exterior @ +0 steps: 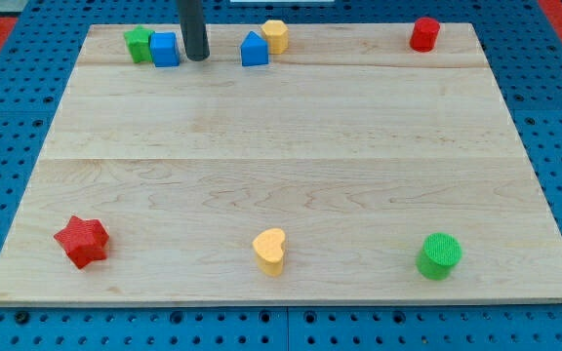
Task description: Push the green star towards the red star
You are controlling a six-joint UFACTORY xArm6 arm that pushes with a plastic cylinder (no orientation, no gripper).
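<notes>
The green star (138, 43) sits at the view's top left, touching a blue cube (165, 49) on its right. The red star (82, 241) lies at the view's bottom left, far below the green star. My tip (197, 57) stands just right of the blue cube, between it and a blue house-shaped block (254, 49). The tip does not touch the green star.
A yellow block (276, 35) sits behind the blue house-shaped block. A red cylinder (423, 33) is at the top right. A yellow heart (270, 251) is at bottom middle and a green cylinder (440, 255) at bottom right. The wooden board (291, 136) ends on all sides.
</notes>
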